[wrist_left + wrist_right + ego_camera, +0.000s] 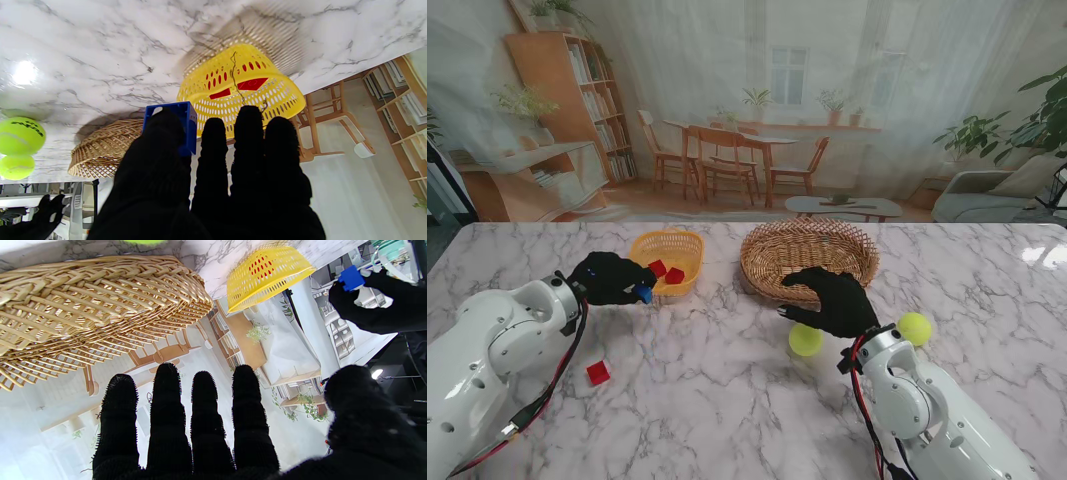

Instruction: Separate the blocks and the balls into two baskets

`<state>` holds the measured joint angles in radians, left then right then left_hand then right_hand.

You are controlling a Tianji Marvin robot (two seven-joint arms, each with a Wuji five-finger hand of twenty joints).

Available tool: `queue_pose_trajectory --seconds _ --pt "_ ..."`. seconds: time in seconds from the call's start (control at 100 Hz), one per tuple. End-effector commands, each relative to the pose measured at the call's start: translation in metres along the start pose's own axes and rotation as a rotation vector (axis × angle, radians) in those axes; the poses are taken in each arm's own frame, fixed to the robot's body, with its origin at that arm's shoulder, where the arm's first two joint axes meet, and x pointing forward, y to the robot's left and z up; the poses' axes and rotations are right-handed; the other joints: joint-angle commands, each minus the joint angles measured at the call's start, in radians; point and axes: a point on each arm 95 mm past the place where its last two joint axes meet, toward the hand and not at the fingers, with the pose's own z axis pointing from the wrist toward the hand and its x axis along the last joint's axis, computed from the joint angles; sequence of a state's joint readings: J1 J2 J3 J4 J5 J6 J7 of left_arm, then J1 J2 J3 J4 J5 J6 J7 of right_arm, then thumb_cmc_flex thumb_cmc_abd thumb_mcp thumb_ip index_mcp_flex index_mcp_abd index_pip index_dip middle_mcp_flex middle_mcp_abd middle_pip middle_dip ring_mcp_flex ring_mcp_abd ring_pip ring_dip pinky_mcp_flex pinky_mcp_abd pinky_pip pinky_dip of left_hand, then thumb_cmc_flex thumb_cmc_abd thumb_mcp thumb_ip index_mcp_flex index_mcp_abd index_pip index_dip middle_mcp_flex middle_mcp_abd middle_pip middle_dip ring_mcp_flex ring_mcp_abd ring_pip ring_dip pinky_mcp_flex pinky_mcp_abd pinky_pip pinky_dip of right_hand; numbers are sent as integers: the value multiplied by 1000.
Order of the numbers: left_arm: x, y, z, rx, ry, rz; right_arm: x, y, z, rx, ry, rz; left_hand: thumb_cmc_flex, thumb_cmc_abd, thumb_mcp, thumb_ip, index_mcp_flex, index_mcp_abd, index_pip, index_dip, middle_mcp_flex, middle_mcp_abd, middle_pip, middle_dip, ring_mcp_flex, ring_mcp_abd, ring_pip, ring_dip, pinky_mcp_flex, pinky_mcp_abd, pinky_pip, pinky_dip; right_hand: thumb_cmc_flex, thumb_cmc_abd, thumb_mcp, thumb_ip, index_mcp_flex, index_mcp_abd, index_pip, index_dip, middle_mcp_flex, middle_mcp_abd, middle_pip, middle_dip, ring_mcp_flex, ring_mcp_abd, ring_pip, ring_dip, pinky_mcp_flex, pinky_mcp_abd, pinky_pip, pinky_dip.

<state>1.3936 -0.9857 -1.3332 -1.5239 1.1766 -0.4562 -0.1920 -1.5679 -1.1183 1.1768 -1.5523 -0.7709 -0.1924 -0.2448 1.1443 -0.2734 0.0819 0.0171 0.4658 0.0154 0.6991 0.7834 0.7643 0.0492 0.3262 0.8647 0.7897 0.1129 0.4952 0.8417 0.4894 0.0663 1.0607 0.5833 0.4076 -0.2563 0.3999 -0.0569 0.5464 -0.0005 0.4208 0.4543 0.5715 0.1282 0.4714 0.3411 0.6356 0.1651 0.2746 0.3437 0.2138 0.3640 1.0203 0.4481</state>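
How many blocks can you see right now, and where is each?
4. Two red blocks lie in the yellow basket; a blue block is held in the left hand; one red block sits on the table nearer to me. The basket may hide others.

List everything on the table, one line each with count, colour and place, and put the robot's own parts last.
Plastic basket: one, yellow, far side of the table, left of centre.
Wicker basket: one, tan, far side, right of the plastic basket; nothing seen inside.
Blocks in the plastic basket: two, red.
Loose block: one, red, on the marble table near the left arm.
Held block: one, blue, in the left hand, beside the plastic basket's near rim.
Tennis balls: two, yellow-green, on the table on either side of the right wrist; the other is farther right.
Left hand: black glove, shut on the blue block.
Right hand: black glove, open, holding nothing, at the wicker basket's near rim.
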Motion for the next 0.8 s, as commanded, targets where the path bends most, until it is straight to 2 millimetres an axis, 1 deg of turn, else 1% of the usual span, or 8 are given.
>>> queue_pose_trajectory --seconds 0.0,0.22,0.63,0.79 --pt "-4 -5 10 10 -15 -19 -1 -2 -1 7 -6 2 55 17 -3 17 25 -2 36 8 26 14 -1 -1 22 30 24 11 10 -19 35 21 -1 35 3 23 31 -33 8 22 9 5 -9 7 15 -4 19 10 -8 6 2 8" --pt "-11 -10 36 15 -45 -24 -1 -2 -1 8 -3 2 49 20 -7 16 17 -1 36 7 16 12 0 0 16 27 26 13 5 -24 36 22 1 34 3 24 30 -33 8 22 9 4 -9 7 15 -2 19 10 -8 5 2 8" --pt "-27 -20 77 19 -147 -76 0 -2 -1 9 2 3 43 27 -13 16 11 5 38 -3 2 16 22 -8 10 26 34 16 -2 -25 41 25 1 37 1 24 31 -33 7 22 9 3 -11 7 14 -1 18 10 -9 6 2 9" --pt "-31 -21 89 4 -169 -90 0 -2 -1 8 2 3 39 30 -16 16 3 7 38 -7 -10 14 28 -14 -1 27 33 15 -11 -25 40 25 1 37 0 24 31 -32 7 22 10 5 -10 7 14 -1 18 10 -9 6 1 9"
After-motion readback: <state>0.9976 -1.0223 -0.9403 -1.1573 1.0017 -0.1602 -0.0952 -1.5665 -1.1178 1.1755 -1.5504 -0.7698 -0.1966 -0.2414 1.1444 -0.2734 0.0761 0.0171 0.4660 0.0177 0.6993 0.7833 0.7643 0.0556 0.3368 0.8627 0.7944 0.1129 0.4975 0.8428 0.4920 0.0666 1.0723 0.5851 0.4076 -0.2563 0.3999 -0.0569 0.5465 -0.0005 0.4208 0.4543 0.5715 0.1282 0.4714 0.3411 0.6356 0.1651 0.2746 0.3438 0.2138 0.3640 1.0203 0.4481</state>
